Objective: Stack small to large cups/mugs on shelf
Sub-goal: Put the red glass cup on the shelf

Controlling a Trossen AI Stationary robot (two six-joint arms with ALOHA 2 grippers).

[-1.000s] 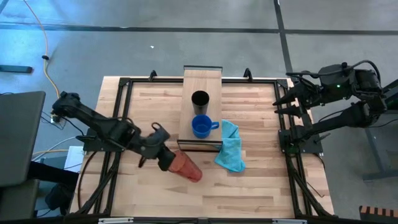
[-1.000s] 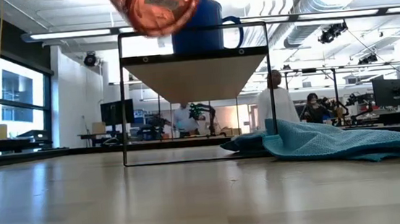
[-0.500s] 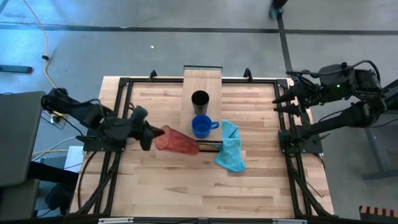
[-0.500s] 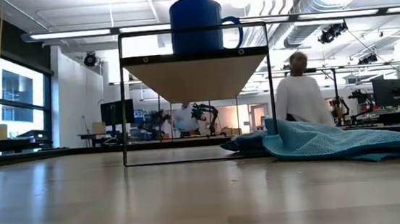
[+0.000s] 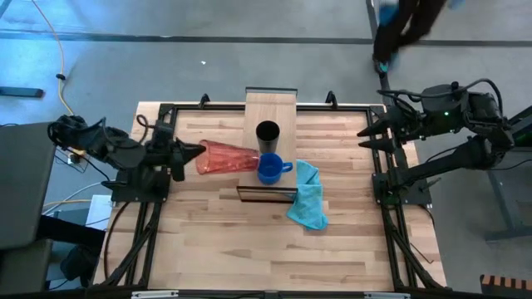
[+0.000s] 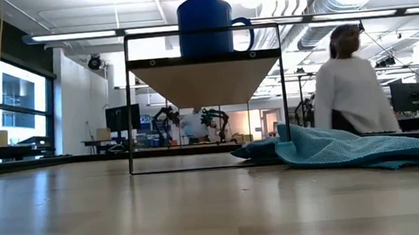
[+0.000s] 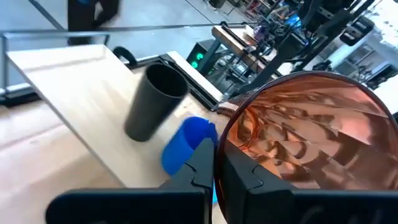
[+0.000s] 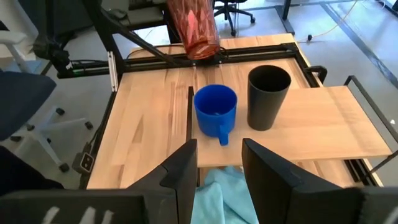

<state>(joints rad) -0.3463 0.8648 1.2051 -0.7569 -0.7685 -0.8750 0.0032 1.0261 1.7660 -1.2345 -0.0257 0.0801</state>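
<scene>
So the red-orange tumbler (image 5: 226, 158) is getting held up in the air, lying on its side with the closed base pointing toward the shelf (image 5: 269, 116), and its base is sitting just beside the blue mug (image 5: 268, 169). The left gripper (image 5: 184, 154) is gripping it at the rim end, jaws clenched on the tumbler (in the left wrist view you're basically looking straight through the translucent cup (image 7: 305, 143), with one dark finger (image 7: 202, 163) pressed against its wall).

The blue mug is standing upright on the near end of the shelf with its handle sticking out toward the right side of the bench (image 5: 349, 249). The black cup (image 5: 267, 132) is standing upright right behind it on the same board, near it but not touching, which the right wrist view shows nicely: mug (image 8: 215, 109) and black cup (image 8: 268, 95) side by side.

The right gripper (image 5: 366, 137) is just hanging out at the right edge of the bench, well apart from the shelf, jaws released with a clear gap between the fingers (image 8: 180, 165).

A light-blue cloth (image 5: 307, 197) is lying crumpled on the bench just beside the shelf's near right corner. In the low view a person (image 6: 349, 82) is passing by in the room behind the bench.
</scene>
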